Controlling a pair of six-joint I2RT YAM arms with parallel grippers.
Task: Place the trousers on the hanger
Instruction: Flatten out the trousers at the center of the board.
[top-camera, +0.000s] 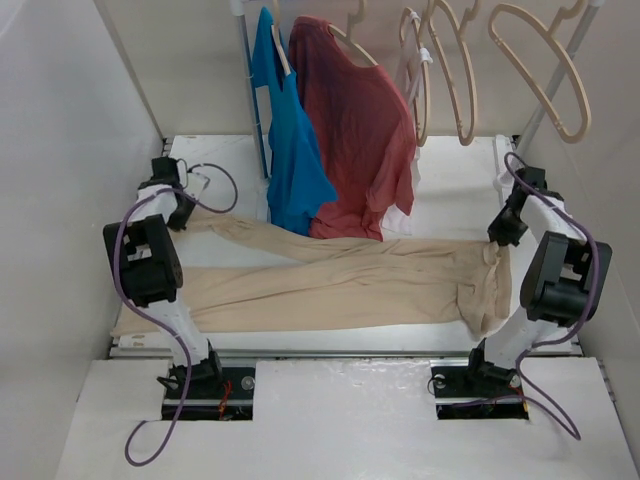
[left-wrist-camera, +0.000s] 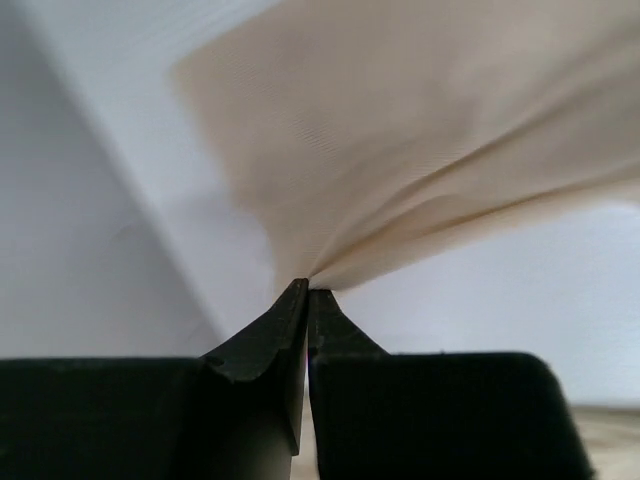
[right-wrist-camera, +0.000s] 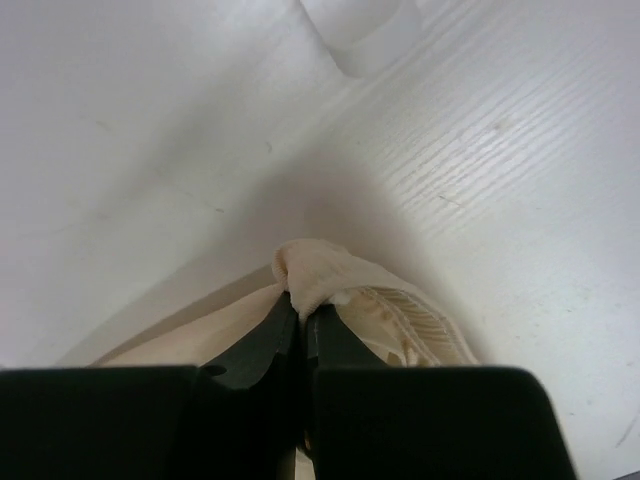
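Note:
The beige-cream trousers (top-camera: 340, 280) lie spread across the table, legs to the left and waistband to the right. My left gripper (top-camera: 190, 212) is at the far left, shut on the end of the far leg. In the left wrist view its fingertips (left-wrist-camera: 307, 290) pinch the thin cloth (left-wrist-camera: 420, 150), which fans out from them. My right gripper (top-camera: 495, 240) is shut on the waistband at the right. In the right wrist view its tips (right-wrist-camera: 303, 308) clamp a bunched fold of ribbed cloth (right-wrist-camera: 320, 270). Empty pale tan hangers (top-camera: 545, 70) hang at the back right.
A red T-shirt (top-camera: 355, 130) and a blue shirt (top-camera: 290, 150) hang from the rack at the back centre, their hems just above the trousers. White rack poles (top-camera: 555, 85) slant at the back right. White walls close in on both sides.

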